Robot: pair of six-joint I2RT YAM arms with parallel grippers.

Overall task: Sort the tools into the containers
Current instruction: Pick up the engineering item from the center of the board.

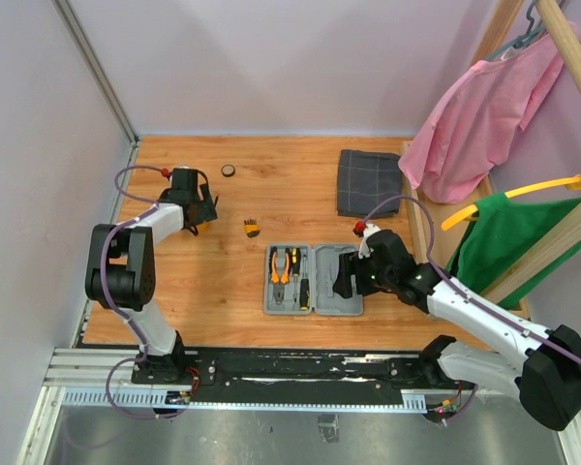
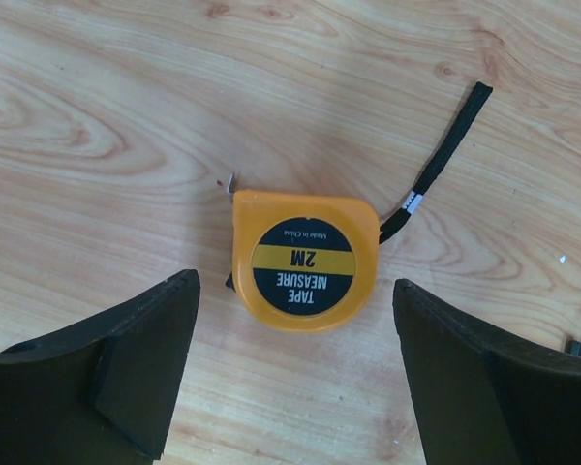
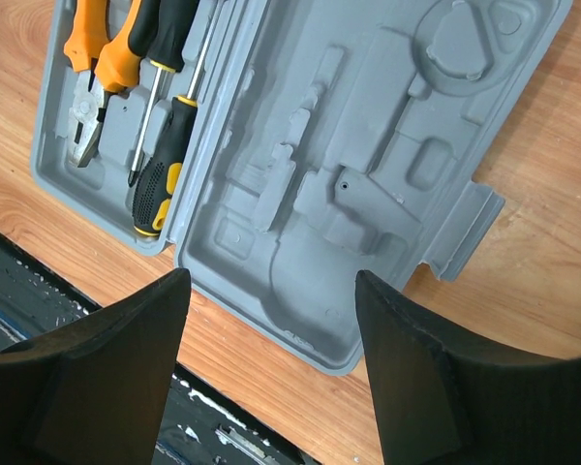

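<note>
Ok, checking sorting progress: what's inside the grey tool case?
The case holds orange-handled pliers and two screwdrivers in its left half; the right half shows only bare moulded recesses. Anything beneath those tools is covered.

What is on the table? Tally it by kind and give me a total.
Pliers: 1
Screwdrivers: 2
Tape measure: 1
Bit holder: 1
Tool case: 1
Folded cloth: 1
Small round dark object: 1
Total: 8

Bare wood (image 2: 126, 116) all round tape measure (image 2: 305, 260), inside left end effector's (image 2: 293, 325) wide gap.
</note>
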